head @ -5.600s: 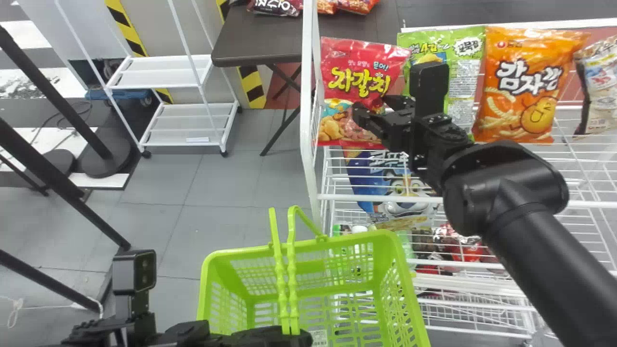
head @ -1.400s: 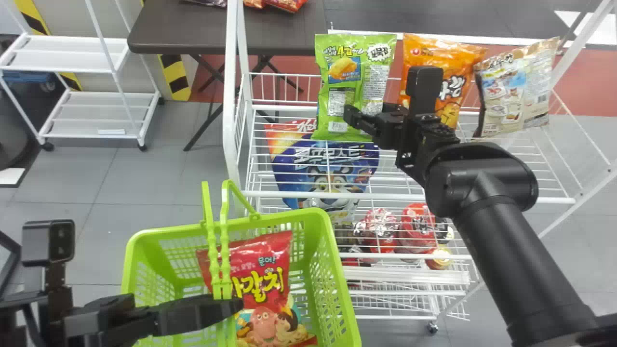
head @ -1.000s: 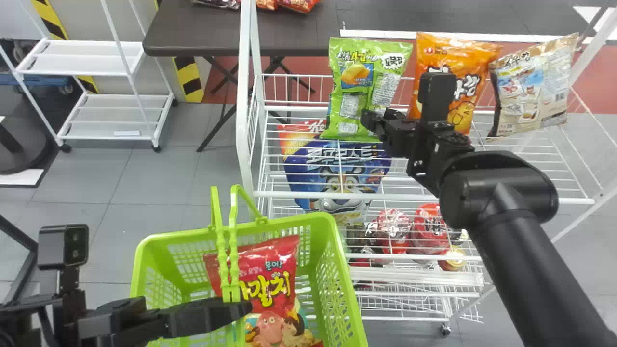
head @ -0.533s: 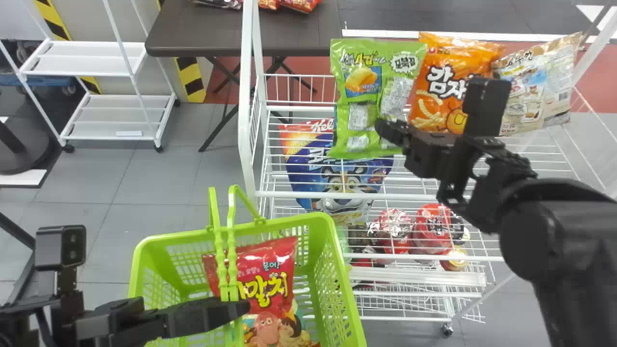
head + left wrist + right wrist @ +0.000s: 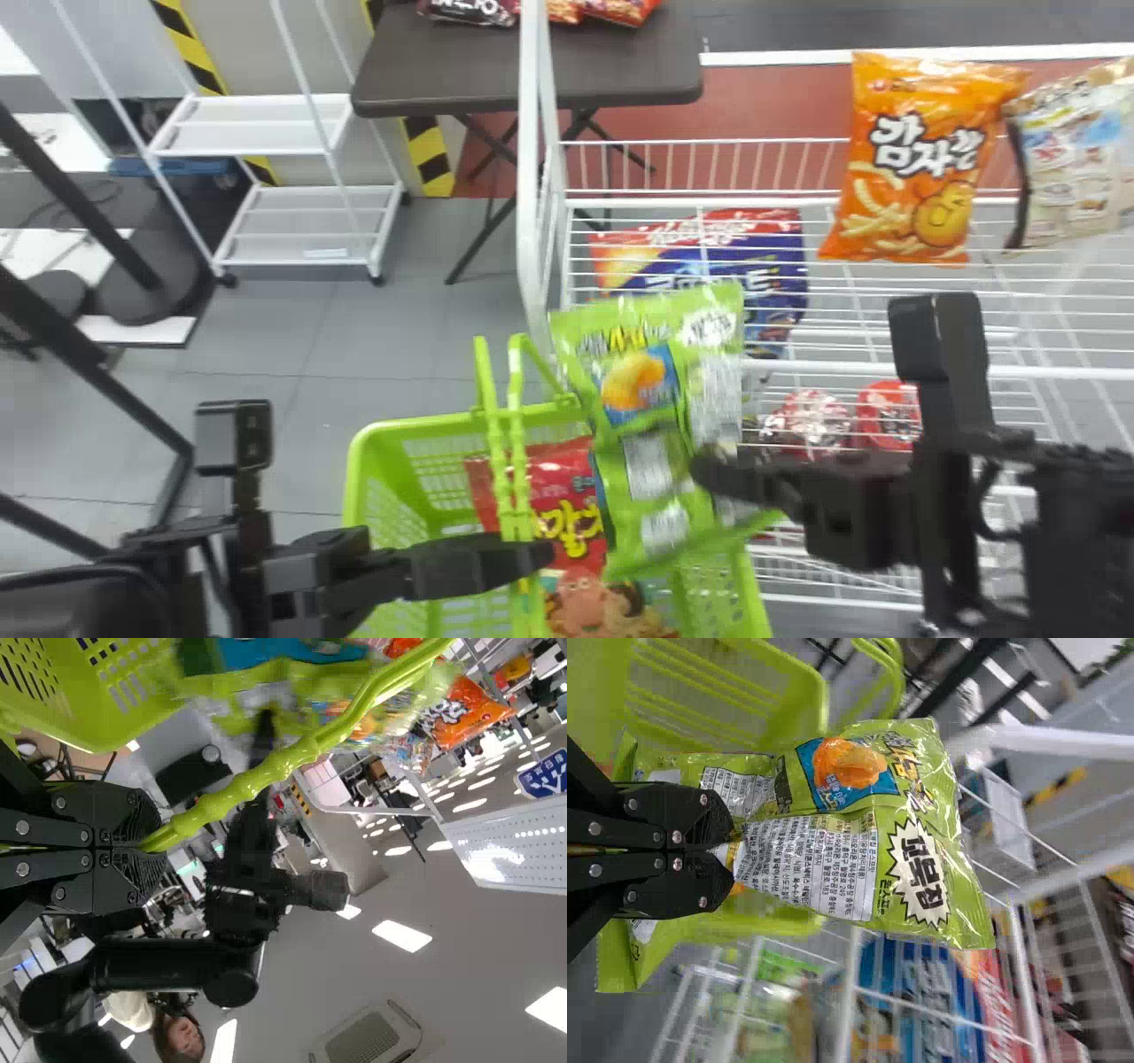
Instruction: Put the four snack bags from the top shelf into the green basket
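I'm holding the green snack bag (image 5: 651,408) with the right gripper (image 5: 709,483), fingers closed on it and pinching a crease in the pack around the small print. The bag is hanging roughly upright, a bit tilted, overlapping the right part of the green basket (image 5: 425,427) in the head view; I can't tell if its bottom end is dipping inside the rim. I'm keeping the left gripper (image 5: 536,554) closed too, gripping the basket handle (image 5: 301,753), which is running out from between its fingers in the left wrist view. Red snack bag (image 5: 576,532) is sitting inside the basket, standing tilted, partly behind the handle and the green bag. Up on the top shelf, the orange snack bag (image 5: 917,168) is standing upright with a slight lean, and the beige snack bag (image 5: 1076,168) is standing just beside it, on its right. A blue-and-red bag (image 5: 709,257) is showing through the white wires, below the top shelf. Behind the rack (image 5: 529,177), more bags (image 5: 620,11) are lying on a dark table (image 5: 620,71).
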`<state>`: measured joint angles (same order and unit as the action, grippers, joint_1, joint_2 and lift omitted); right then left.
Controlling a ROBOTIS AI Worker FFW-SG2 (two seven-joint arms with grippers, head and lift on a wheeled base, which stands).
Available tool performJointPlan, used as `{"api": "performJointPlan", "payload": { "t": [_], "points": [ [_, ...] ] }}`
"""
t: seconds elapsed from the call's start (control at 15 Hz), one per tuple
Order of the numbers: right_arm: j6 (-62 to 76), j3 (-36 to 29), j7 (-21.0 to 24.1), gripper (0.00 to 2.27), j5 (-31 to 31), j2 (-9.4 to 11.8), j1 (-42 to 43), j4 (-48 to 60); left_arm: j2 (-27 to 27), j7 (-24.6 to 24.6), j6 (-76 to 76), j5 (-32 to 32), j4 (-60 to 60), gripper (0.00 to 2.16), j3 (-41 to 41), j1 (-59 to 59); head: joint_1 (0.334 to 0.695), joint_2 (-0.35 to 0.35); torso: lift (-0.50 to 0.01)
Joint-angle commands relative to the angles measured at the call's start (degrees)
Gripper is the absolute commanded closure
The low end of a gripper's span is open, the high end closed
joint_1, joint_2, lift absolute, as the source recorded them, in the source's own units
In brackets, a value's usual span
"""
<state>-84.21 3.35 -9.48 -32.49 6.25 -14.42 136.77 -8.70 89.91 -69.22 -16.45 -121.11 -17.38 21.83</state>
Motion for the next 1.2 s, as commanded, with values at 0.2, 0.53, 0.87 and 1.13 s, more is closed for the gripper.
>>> {"api": "performJointPlan", "payload": {
  "t": [0.2, 0.53, 0.87, 1.13],
  "points": [
    [1.8, 13.26, 1.57, 2.25, 2.96, -0.01, 3.69, -7.57, 0.18, 0.66, -0.18, 0.28, -0.18, 2.15, 2.7, -0.82, 0.695, 0.238, -0.004],
    [14.81, 28.55, 3.94, 1.51, 7.27, -0.72, 13.36, -24.62, 0.61, 0.66, -0.7, 0.45, -0.79, 2.15, 3.49, -1.0, 0.695, 0.35, -0.004],
    [6.37, 22.13, 3.06, 0.06, 6.74, 0.78, 10.02, -16.98, 0.61, 0.66, -0.88, 0.54, -0.79, 2.15, 3.31, -1.18, 0.695, 0.35, -0.004],
    [-0.66, 2.54, -1.42, 0.07, 3.05, 1.74, 4.13, -5.11, 0.53, 0.66, -0.88, 0.54, -0.88, 2.15, 3.05, -1.18, 0.695, 0.3, -0.004]
  ]
}}
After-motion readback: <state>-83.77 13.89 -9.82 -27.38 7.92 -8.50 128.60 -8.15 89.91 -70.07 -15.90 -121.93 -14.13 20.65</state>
